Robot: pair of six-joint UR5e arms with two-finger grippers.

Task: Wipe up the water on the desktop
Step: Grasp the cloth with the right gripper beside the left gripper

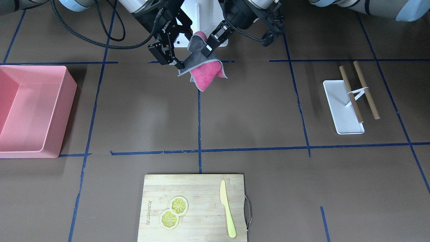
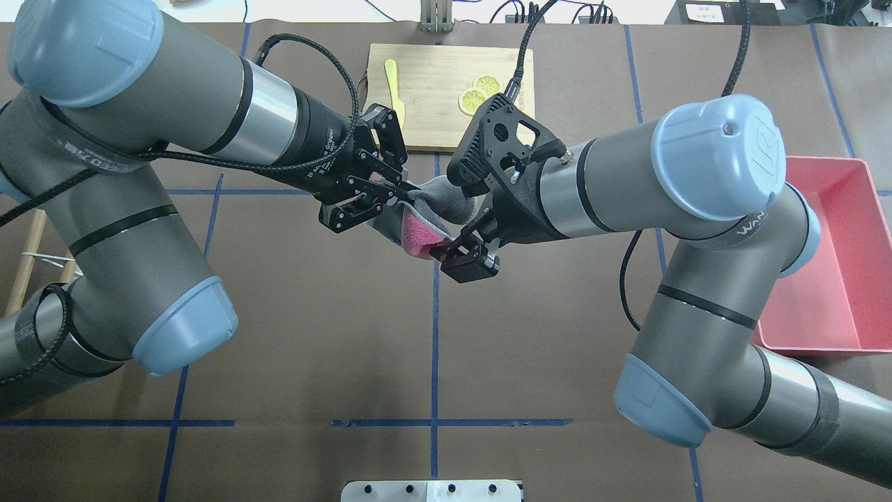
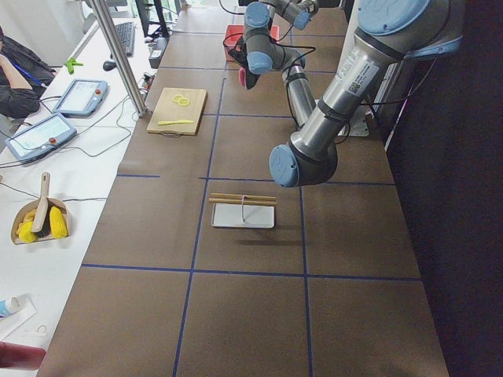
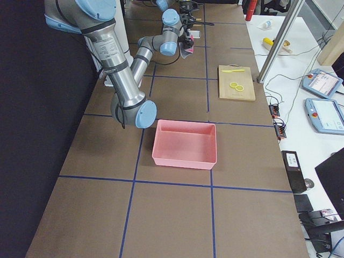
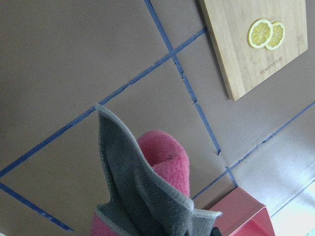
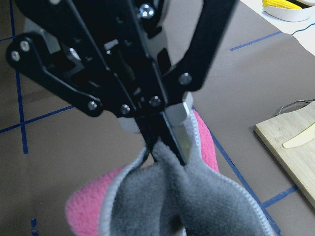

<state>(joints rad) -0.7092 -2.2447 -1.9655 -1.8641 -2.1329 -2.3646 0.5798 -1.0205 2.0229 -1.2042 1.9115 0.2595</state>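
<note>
A pink and grey cloth [image 1: 206,72] hangs above the brown desktop [image 1: 252,117] with its blue tape grid, near the robot's base. My left gripper [image 1: 205,51] is shut on the cloth's grey upper fold. The right wrist view shows the left gripper's fingers [image 6: 165,142] pinching the cloth [image 6: 197,206]. My right gripper [image 1: 181,64] is open at the cloth's other end. From overhead, the left gripper [image 2: 403,189] and right gripper [image 2: 446,254] face each other with the cloth [image 2: 446,199] between them. The left wrist view shows the cloth [image 5: 162,167] hanging below. I see no water.
A pink bin [image 1: 63,111] stands on my right side of the table. A bamboo cutting board [image 1: 201,188] with two lemon slices [image 1: 174,210] and a yellow knife [image 1: 226,211] lies at the far edge. A white tray [image 1: 339,101] with two wooden sticks [image 1: 366,89] lies on my left.
</note>
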